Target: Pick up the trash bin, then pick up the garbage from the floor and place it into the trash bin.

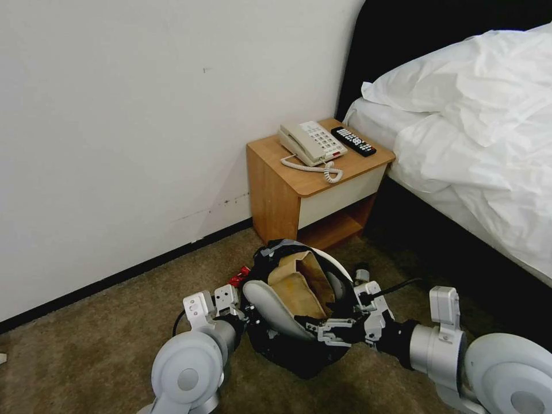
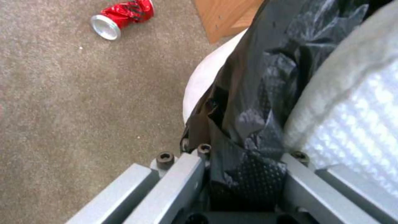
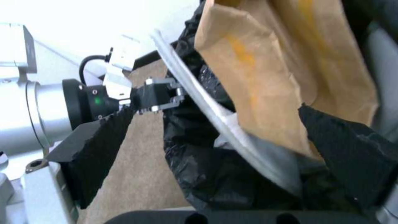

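1. Head view: the trash bin (image 1: 299,339), black liner over its rim, sits low in front of the robot on the carpet (image 1: 86,345) just before the nightstand (image 1: 313,184), tipped so its mouth faces the camera. I cannot tell whether it rests on the carpet or is lifted clear.
2. Already inside it, as far as I can judge: a brown paper bag (image 1: 299,284) and a white slipper (image 1: 270,310).
3. The left gripper (image 2: 244,174) is clamped on the bin's lined rim, liner bunched between its jaws, so the bin pick-up looks done.
4. The right gripper (image 3: 215,174) sits at the bin's mouth on the opposite side, fingers (image 3: 352,149) spread either side of the rim and bag, holding nothing firmly that I can see.
5. Still left: a crushed red can (image 2: 122,17) lies on the carpet beside the bin, near the nightstand's front lower corner.
6. Room to move: open carpet runs to the robot's left, up to the wall's dark skirting (image 1: 115,276). To the right the bed (image 1: 477,144) edge closes in, and the nightstand blocks straight ahead, so reaching the can likely means working on the open carpet to the bin's left.
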You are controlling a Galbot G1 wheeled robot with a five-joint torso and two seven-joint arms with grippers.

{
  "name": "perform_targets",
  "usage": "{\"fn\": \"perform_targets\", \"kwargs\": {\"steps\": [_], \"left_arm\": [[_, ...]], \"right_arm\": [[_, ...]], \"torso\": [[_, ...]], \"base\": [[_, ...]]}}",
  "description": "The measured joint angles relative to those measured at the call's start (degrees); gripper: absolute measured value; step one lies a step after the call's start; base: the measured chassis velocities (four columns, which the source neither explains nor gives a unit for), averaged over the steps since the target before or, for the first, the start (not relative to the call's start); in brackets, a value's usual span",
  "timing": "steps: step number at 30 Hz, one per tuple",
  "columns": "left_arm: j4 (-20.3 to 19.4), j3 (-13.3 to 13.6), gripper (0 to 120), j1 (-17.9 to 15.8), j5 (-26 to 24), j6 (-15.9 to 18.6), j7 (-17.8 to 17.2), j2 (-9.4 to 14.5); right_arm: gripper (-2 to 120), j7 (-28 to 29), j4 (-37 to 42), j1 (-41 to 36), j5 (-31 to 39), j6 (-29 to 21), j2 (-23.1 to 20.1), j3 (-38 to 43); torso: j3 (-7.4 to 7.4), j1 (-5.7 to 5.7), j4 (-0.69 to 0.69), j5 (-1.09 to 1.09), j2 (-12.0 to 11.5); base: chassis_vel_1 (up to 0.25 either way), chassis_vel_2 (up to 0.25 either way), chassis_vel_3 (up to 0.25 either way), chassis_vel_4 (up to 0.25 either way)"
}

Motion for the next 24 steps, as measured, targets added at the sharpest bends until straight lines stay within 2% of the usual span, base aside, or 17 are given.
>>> {"fn": "perform_targets", "kwargs": {"steps": [15,24], "left_arm": [[-0.96,-0.45,0,0.64,-0.06,0.01,0.28,0.29],[-3.59,-2.03,0,2.94,0.02,0.01,2.15,2.61]], "right_arm": [[100,-1.01,0.22,-0.04,4.61,1.80,-1.57,7.29],[100,-6.63,0.13,-0.08,-3.81,6.85,-0.59,8.58]], "torso": [[0.00,0.00,0.00,0.00,0.00],[0.00,0.00,0.00,0.00,0.00]], "base": [[0.000,0.000,0.000,0.000],[0.000,0.000,0.000,0.000]]}}
